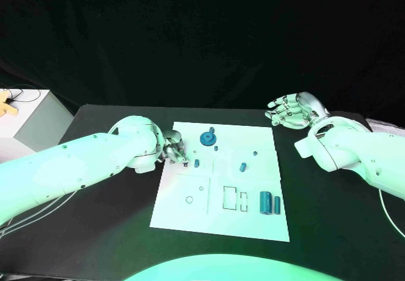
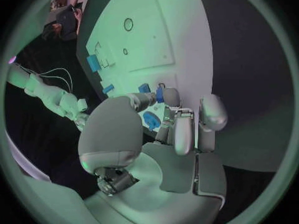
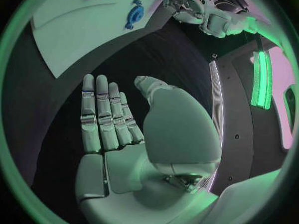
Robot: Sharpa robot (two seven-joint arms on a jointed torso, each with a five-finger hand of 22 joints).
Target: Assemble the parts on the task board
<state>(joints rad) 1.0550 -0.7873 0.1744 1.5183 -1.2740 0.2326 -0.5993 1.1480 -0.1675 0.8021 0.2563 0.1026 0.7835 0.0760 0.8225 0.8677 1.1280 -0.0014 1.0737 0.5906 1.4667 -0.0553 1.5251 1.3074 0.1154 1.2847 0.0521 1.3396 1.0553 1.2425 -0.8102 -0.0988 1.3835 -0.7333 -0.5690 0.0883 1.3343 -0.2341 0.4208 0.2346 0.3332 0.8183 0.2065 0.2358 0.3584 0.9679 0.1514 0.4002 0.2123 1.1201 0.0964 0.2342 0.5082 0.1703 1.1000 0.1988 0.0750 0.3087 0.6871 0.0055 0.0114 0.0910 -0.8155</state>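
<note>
A black table [image 1: 101, 234] fills the head view, with dark room behind it. A white cabinet [image 1: 38, 126] stands at the far left with something yellow [image 1: 7, 104] on top. The white task board [image 1: 221, 222] lies in the middle of the table.

On the board, a round blue wheel [image 1: 208, 139] sits near the upper middle, with a small blue peg [image 1: 217, 148] just below it to the right. Toward the centre lie a short blue piece [image 1: 242, 167] and a tiny one [image 1: 255, 154] above it. Two blue cylinders [image 1: 270, 203] lie side by side near the lower right, next to rectangular outlines [image 1: 230, 198]. A small ring mark [image 1: 189, 199] shows at the lower left.

The left hand [image 1: 173, 149] reaches in from the left edge of the frame and sits over the board's left edge, level with the wheel. Its fingers are curled toward a small blue part [image 1: 196, 163] at their tips — in the left wrist view, the fingertips [image 2: 169, 98] meet around a blue part [image 2: 159, 94], though whether it is truly gripped cannot be told.

The right hand [image 1: 291, 110] is raised at the upper right of the frame, off the board's top right corner and well apart from every part. In the right wrist view, the right hand [image 3: 115, 119] has its fingers straight and side by side, thumb apart — holding nothing.
</note>
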